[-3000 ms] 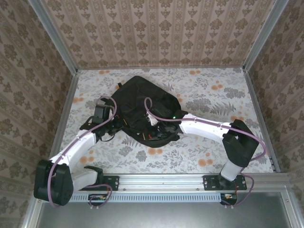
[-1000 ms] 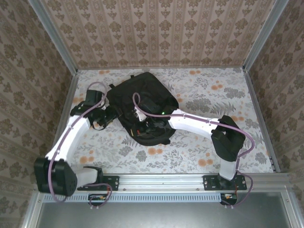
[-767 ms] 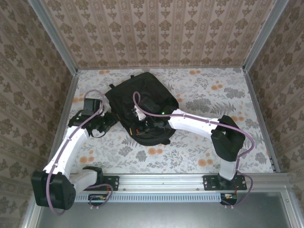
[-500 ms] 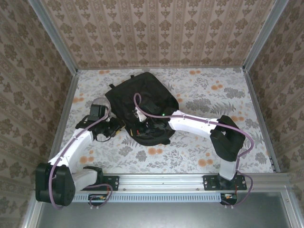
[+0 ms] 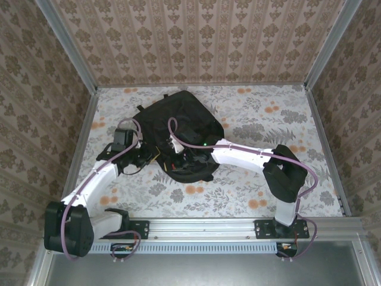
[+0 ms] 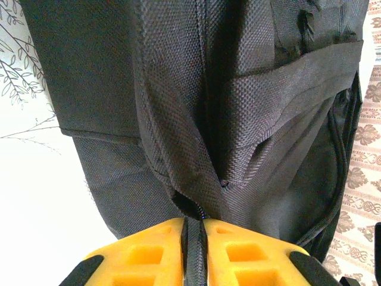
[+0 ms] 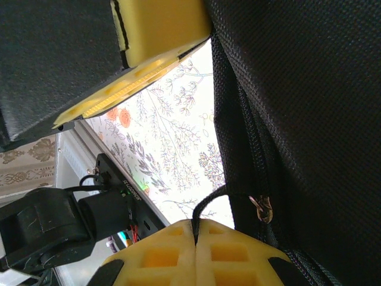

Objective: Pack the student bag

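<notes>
Though slumped flat on the floral surface (image 5: 268,125), left of centre: student bag (image 5: 187,116) — black fabric. Near-left fold between left end effector's parted pads, not yet pinched. Thin black cord (image 7: 205,201) beside zip pull (image 7: 260,208) clamped in right end effector (image 7: 194,229) — fully closed.

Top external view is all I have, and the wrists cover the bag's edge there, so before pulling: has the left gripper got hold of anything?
Observer: Not yet, the left gripper has a fold of the student bag between part-open fingers.
Operator: And the right one?
Observer: The right gripper is shut on a thin black cord running from the bag.
Operator: Any zip pull nearby?
Observer: A metal zip pull hangs just beside that cord, not gripped.
</notes>
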Controlling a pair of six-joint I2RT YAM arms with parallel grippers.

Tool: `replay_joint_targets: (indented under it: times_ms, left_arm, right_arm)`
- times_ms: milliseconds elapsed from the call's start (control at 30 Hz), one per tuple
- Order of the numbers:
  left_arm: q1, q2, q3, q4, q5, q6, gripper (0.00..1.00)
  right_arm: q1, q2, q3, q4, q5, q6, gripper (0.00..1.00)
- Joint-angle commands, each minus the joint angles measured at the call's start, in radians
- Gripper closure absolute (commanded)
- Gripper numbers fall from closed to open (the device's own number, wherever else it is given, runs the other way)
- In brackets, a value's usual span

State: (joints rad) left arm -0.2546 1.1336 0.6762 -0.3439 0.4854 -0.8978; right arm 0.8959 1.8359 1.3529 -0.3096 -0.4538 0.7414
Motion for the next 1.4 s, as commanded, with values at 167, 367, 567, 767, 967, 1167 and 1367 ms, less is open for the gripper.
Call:
replay_joint_targets:
  times_ms: [167,367,567,767,967,1167,1367]
  left_arm:
    - [-0.006,-0.035,0.019,-0.040,0.024,0.011,0.67]
    - [-0.034,-0.033,0.002,-0.036,0.010,-0.005,0.69]
    - [-0.056,-0.003,0.009,-0.035,-0.011,0.001,0.70]
    - [-0.060,-0.011,-0.012,-0.049,-0.027,0.013,0.76]
    - [-0.061,-0.041,-0.029,-0.066,-0.051,0.022,0.77]
    - [-0.067,-0.043,-0.038,-0.073,-0.052,0.023,0.77]
    - [-0.080,-0.067,-0.052,-0.079,-0.066,0.018,0.77]
  right_arm:
    - [-0.008,-0.020,-0.005,0.004,-0.025,0.013,1.00]
    - [-0.012,-0.015,-0.005,0.014,-0.032,0.016,1.00]
    - [-0.012,-0.014,-0.009,0.023,-0.034,0.021,1.00]
    - [-0.012,-0.019,-0.022,0.036,-0.036,0.030,1.00]
    - [-0.013,-0.021,-0.037,0.043,-0.042,0.031,1.00]
    - [-0.016,-0.044,-0.064,0.037,-0.039,0.027,1.00]
    - [-0.017,-0.061,-0.088,0.044,-0.037,0.030,1.00]
